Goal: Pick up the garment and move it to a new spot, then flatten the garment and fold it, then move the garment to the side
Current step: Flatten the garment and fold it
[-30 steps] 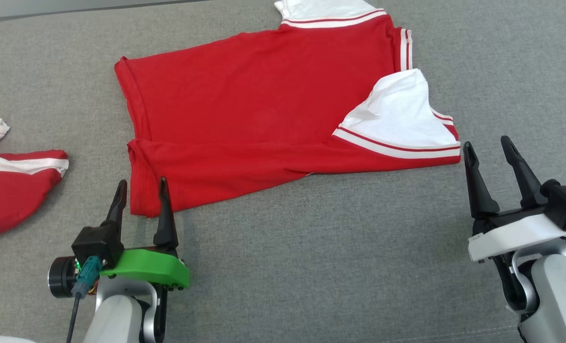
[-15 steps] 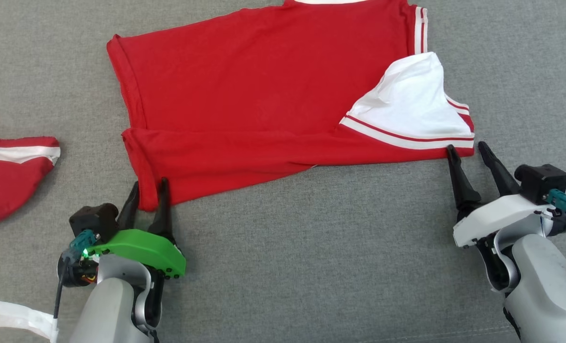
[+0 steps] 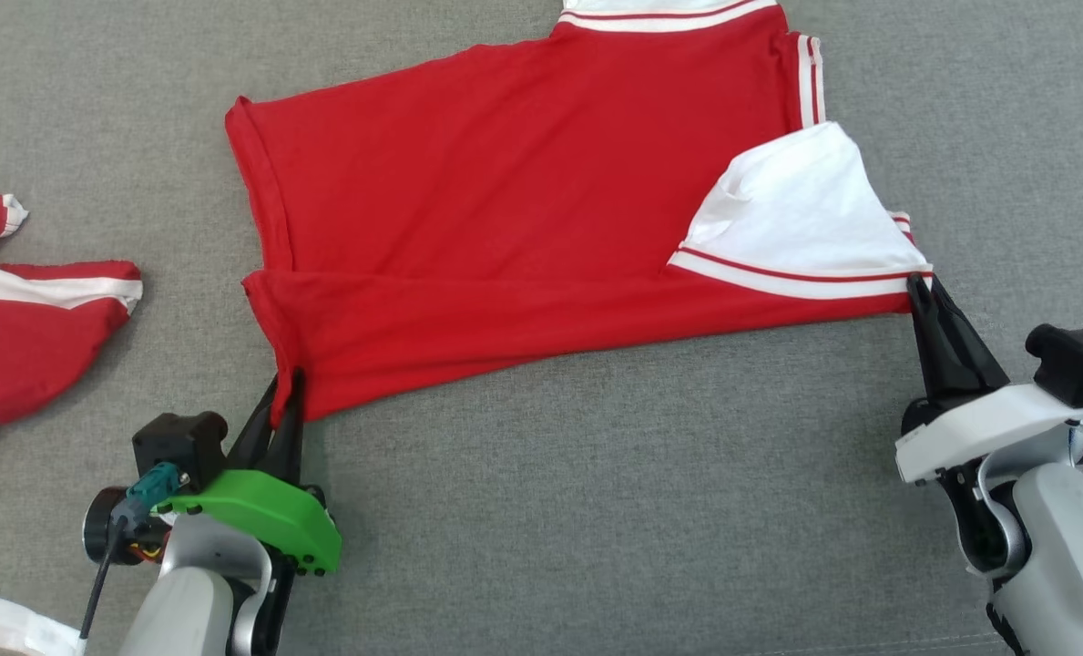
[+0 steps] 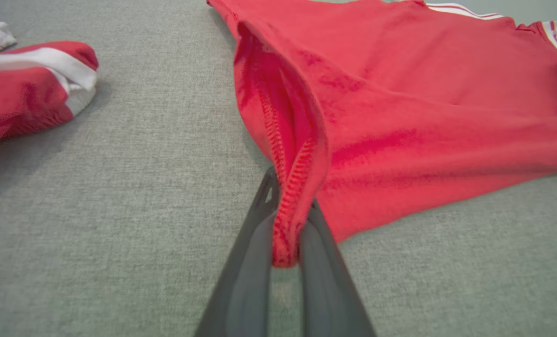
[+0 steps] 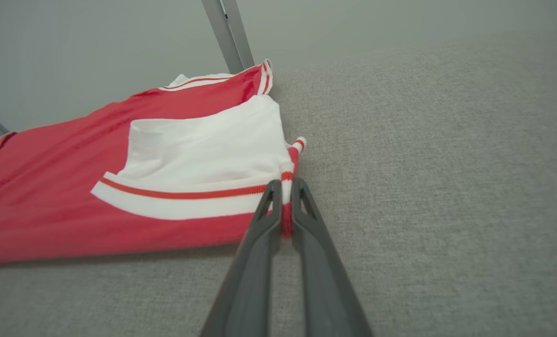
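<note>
The garment [image 3: 505, 219] is a red shirt with white, red-striped trim, spread on the grey cloth surface with its near edge folded over. My left gripper [image 3: 288, 387] is shut on the garment's near left hem corner; in the left wrist view the stitched red hem [image 4: 290, 206] is pinched between the dark fingers [image 4: 325, 262]. My right gripper [image 3: 919, 290] is shut on the near right corner, where the white sleeve [image 3: 796, 214] ends; the right wrist view shows the striped edge [image 5: 286, 196] clamped between its fingers [image 5: 255, 252].
A second red and white garment [image 3: 22, 337] lies at the left edge, also seen as a red and white garment [image 4: 20, 98] in the left wrist view. A grey metal post [image 5: 229, 32] stands beyond the table. White tape [image 3: 4, 624] sits at the lower left corner.
Both grippers moved down onto the garment's near corners and went from open to shut on the cloth. The head camera shifted a little between frames.
</note>
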Robot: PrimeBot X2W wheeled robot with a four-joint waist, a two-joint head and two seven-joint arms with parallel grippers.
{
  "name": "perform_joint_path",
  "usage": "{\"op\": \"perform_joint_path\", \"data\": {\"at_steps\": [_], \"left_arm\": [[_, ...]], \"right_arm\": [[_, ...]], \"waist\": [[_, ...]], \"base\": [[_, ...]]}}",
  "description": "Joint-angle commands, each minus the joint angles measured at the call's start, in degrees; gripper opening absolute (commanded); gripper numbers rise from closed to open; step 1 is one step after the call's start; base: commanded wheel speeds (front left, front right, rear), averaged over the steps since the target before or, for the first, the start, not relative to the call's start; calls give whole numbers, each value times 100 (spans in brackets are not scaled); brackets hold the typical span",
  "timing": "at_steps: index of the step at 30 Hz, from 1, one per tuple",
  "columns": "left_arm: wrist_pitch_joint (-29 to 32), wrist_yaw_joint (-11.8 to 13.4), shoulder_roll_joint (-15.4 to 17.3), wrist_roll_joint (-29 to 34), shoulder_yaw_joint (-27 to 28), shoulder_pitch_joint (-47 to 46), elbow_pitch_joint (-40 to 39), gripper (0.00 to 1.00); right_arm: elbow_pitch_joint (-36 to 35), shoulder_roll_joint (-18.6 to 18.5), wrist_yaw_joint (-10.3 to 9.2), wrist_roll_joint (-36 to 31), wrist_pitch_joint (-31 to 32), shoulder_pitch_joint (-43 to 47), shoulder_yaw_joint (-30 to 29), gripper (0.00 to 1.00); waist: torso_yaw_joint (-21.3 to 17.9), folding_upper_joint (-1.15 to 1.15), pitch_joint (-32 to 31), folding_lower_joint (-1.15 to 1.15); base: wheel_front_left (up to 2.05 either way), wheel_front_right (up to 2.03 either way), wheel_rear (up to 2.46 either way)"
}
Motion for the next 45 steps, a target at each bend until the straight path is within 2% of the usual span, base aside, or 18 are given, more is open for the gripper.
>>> {"op": "perform_joint_path", "data": {"at_steps": [1,8,14,17,18,19,25,32,37,45], "left_arm": [[149,57,143,0,21,203,-182,0],[857,141,503,-63,13,892,-1058,0],[1126,286,525,-263,107,1472,-1358,0],[1157,235,555,-252,29,1608,-1371,0],[1173,256,517,-282,17,1637,-1346,69],[1156,287,496,-258,-3,1659,-1332,100],[391,648,152,-174,195,1598,-1423,100],[-541,924,-60,246,166,1261,-1759,100],[-749,976,-101,372,82,1101,-1814,100],[-696,1009,-35,489,2,860,-1707,100]], "right_arm": [[-160,-31,-9,39,-17,210,-45,0],[-749,239,-10,-4,-18,1372,-413,0],[-1174,625,-11,-142,107,2326,-714,0],[-1338,762,-10,-182,164,2592,-731,0],[-1359,772,-10,-210,210,2643,-707,37],[-1404,775,-10,-256,211,2655,-708,100],[-1953,766,-7,-666,154,2374,-895,100],[-2857,653,-7,-991,577,1886,-917,100],[-3137,590,-7,-1062,826,1781,-913,100],[-3236,628,-7,-1033,923,1758,-952,100]], "waist": [[-44,0,-70,0],[-173,0,-351,0],[-326,0,-624,0],[-338,0,-711,0],[-336,0,-727,0],[-335,0,-738,0],[-275,0,-800,0],[-179,0,-859,0],[-122,0,-890,0],[-100,0,-772,0]], "base": [[0,0,0],[0,0,0],[0,0,0],[0,0,0],[0,0,0],[0,0,0],[0,0,0],[0,0,0],[0,0,0],[0,0,0]]}}
